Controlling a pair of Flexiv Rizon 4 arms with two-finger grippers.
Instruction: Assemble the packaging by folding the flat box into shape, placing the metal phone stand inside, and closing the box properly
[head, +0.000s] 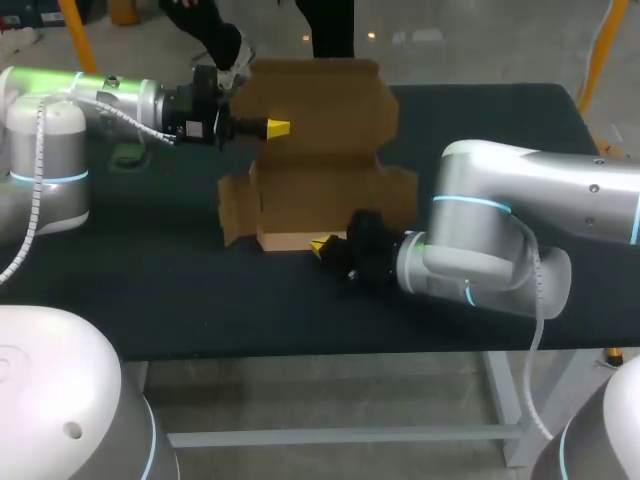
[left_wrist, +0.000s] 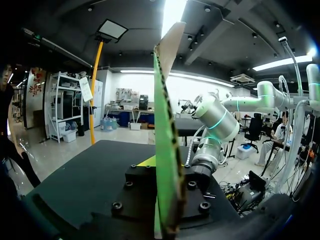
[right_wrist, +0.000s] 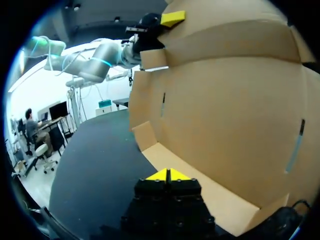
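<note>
Both claws are closed. The left claw (head: 277, 127) pinches the raised lid of the cardboard box (head: 330, 190) at the lid's 9 o'clock edge in the head view. In its own wrist view the card stands edge-on through the claw, hiding the far finger and leaving only a sliver of yellow beside it. The right claw (right_wrist: 169, 175) holds nothing. Its two yellow tips are pressed together just before the box's low front wall, at the box's 6 o'clock in the head view. There its black body covers the box's front corner at 5 o'clock. The box sits open near the middle of the black table (head: 150, 290), with its side flaps standing out.
</note>
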